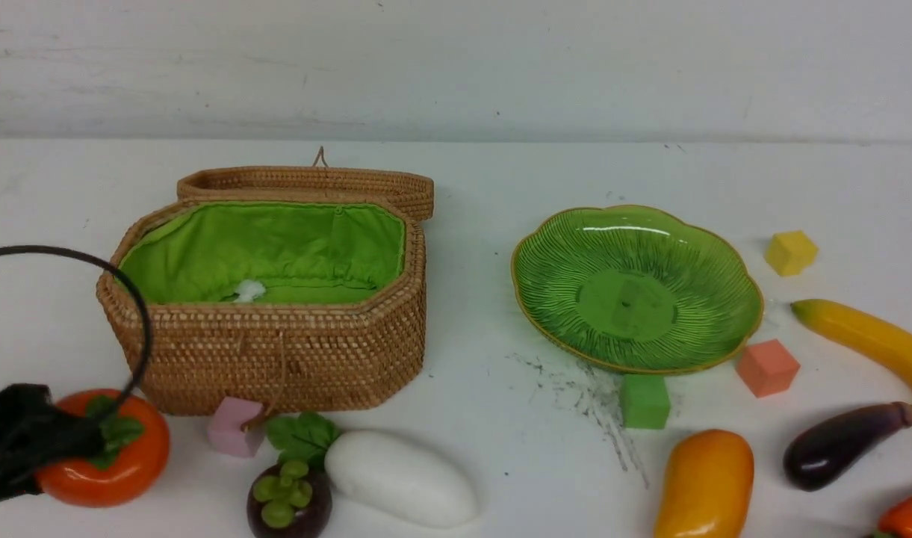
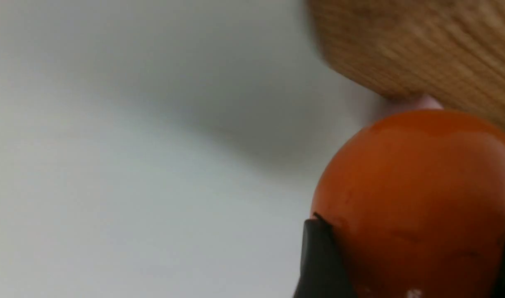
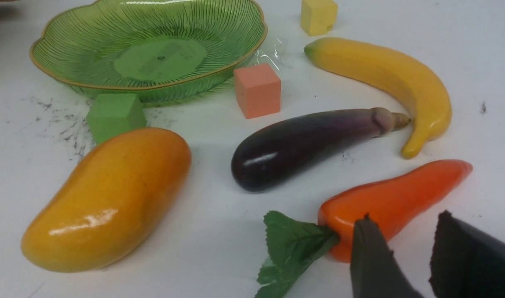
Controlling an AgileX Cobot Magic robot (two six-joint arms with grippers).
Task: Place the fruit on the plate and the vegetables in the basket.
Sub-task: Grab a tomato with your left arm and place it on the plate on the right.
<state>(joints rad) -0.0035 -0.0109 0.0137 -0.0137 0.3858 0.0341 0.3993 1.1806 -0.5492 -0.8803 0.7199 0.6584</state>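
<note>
My left gripper (image 1: 71,448) (image 2: 413,236) is shut on the orange persimmon (image 1: 119,463) (image 2: 413,186), low by the open basket's (image 1: 276,351) left front corner. The mangosteen (image 1: 287,501) and white radish (image 1: 399,478) lie in front of the basket. The green plate (image 1: 530,299) (image 3: 49,78) holds nothing. Near it lie the mango (image 1: 706,486) (image 3: 107,198), banana (image 1: 866,340) (image 3: 384,70), eggplant (image 1: 836,444) (image 3: 302,145) and carrot (image 1: 911,519) (image 3: 397,198). My right gripper (image 3: 405,219) is part open well above the table beside the carrot, nothing between its fingers.
Foam cubes sit about: pink (image 1: 233,427) at the basket's front, green (image 1: 644,401) and salmon (image 1: 767,368) against the plate's near rim, yellow (image 1: 790,252) behind the banana. A black cable (image 1: 138,314) loops over the basket's left corner. The basket lid lies back behind it.
</note>
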